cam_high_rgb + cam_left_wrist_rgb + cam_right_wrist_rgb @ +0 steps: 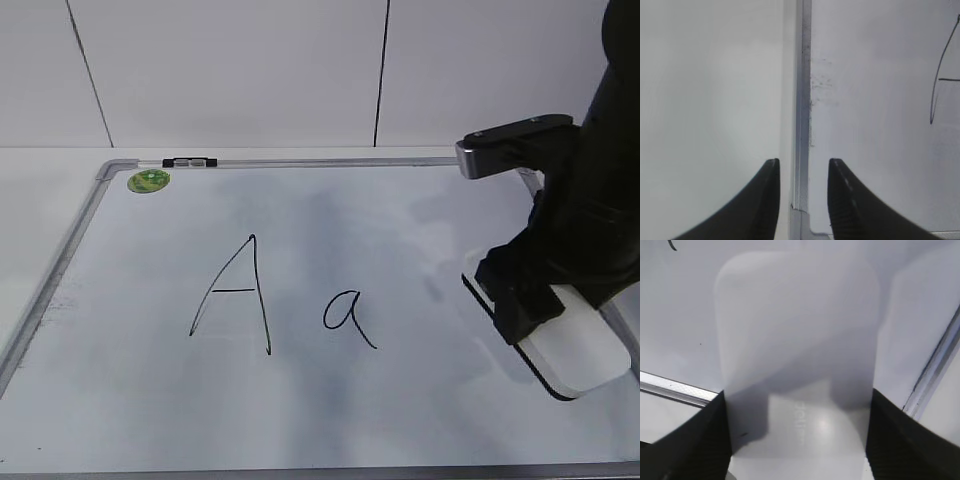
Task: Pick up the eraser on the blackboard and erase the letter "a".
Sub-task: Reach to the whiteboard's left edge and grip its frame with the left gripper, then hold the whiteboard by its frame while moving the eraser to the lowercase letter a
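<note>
The blackboard (pixel 400 230) is a white board with a grey frame lying flat. A small lowercase letter "a" (pixel 348 318) is written near its middle, right of a taller capital "A" (pixel 235 295). The white eraser (pixel 585 350) is held up over the board's right side, its dark underside showing along its edge. My right gripper (pixel 525 300) holds it. In the right wrist view both fingers (pixel 797 440) press against the sides of the eraser (pixel 800 340). My left gripper (pixel 804 175) is open and empty over the board's left frame rail (pixel 802 100).
A green sticker (pixel 148 181) and a small black-and-white clip (pixel 189 162) sit at the board's top left corner. A white tiled wall stands behind. Frame rails (pixel 940 365) run below the eraser. Part of the capital "A" (pixel 940 75) shows in the left wrist view.
</note>
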Action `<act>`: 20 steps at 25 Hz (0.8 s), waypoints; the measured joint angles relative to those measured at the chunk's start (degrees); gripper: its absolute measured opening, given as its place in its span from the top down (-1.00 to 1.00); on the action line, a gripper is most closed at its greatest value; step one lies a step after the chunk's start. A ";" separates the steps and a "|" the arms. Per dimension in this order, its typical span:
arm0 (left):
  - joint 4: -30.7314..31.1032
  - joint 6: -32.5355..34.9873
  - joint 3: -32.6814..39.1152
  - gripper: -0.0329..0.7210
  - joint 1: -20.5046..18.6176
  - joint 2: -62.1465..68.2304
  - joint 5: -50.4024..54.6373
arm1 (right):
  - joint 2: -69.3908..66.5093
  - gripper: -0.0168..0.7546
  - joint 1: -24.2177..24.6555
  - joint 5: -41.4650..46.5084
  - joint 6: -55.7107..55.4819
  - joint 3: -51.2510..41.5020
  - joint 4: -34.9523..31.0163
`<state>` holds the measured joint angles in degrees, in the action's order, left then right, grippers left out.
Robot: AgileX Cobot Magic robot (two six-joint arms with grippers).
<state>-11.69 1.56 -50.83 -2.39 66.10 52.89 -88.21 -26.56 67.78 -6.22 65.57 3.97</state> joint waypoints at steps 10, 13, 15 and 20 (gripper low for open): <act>0.00 2.22 -9.19 0.09 0.60 18.44 -1.78 | 0.00 -0.44 0.00 0.93 0.00 0.00 1.53; 0.00 2.94 -13.41 0.10 1.66 23.78 -1.22 | 0.00 -0.44 0.00 -0.02 0.00 0.00 1.53; 0.00 3.17 -16.09 0.11 2.23 27.81 0.56 | 0.00 -0.44 0.00 -0.45 0.00 0.00 1.53; -0.10 3.21 -22.69 0.19 3.06 36.83 4.97 | 0.00 -0.44 0.00 -0.85 0.00 0.00 1.53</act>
<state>-11.79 4.77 -73.52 0.67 102.93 57.86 -88.21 -26.56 66.93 -6.22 65.57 5.50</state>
